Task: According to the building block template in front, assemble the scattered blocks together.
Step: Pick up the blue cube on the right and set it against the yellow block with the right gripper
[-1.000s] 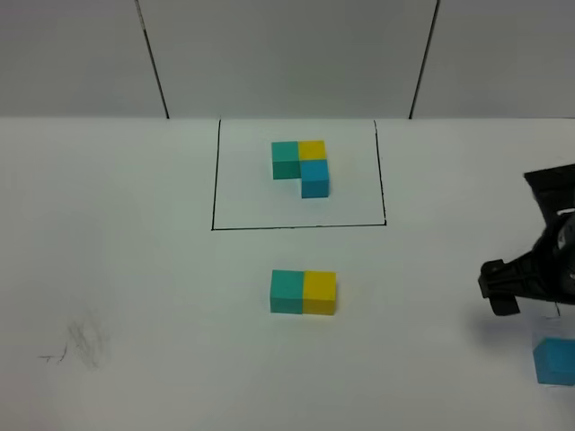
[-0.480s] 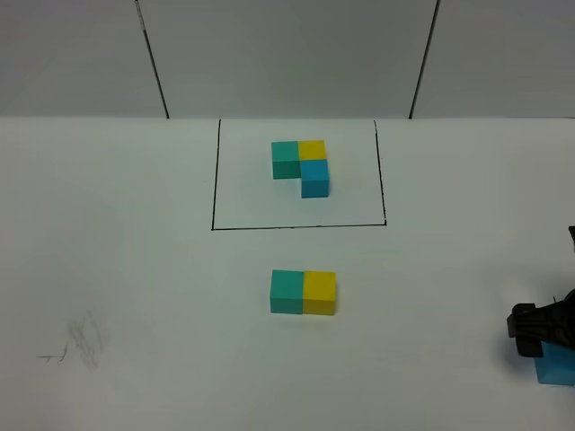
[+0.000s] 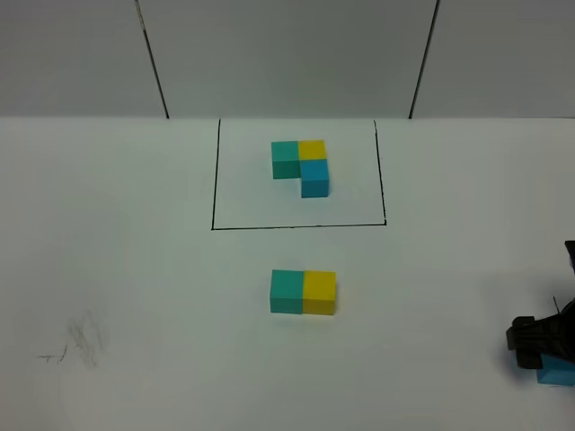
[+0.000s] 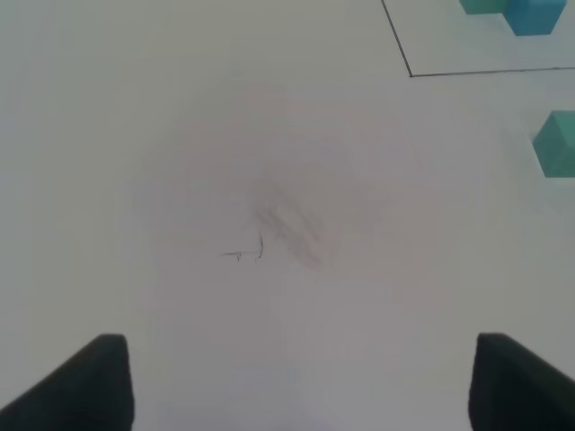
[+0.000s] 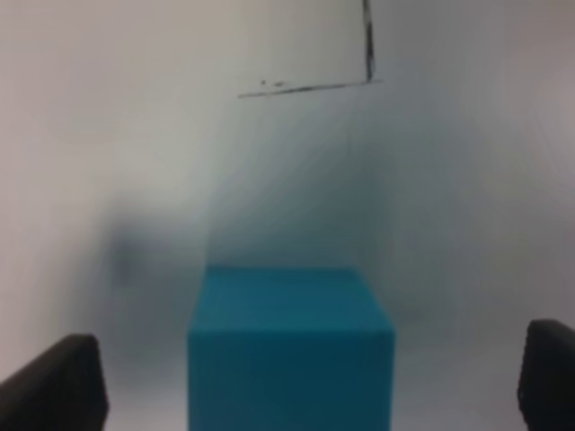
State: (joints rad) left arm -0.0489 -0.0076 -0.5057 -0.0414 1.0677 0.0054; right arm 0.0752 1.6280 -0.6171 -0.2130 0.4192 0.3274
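Note:
The building block template (image 3: 305, 162) is an L of teal, yellow and sky-blue cubes inside a thin black rectangle at the back middle. Of the scattered blocks, a teal cube (image 3: 287, 292) and a yellow cube (image 3: 320, 293) sit side by side, touching, in the middle of the table. The sky-blue cube (image 3: 559, 373) lies at the far right front, half covered by my right gripper (image 3: 537, 343). In the right wrist view this cube (image 5: 290, 346) sits between the open fingers (image 5: 54, 382), with gaps on both sides. My left gripper (image 4: 296, 386) is open over bare table.
A grey pencil smudge (image 3: 81, 346) marks the table at the front left, under my left gripper (image 4: 287, 229). The teal cube (image 4: 557, 144) shows at the edge of the left wrist view. A grey panelled wall (image 3: 287, 54) stands behind the table.
My right gripper has moved towards the front right and come down around the sky-blue cube. The joined teal and yellow cubes and the left arm have stayed put.

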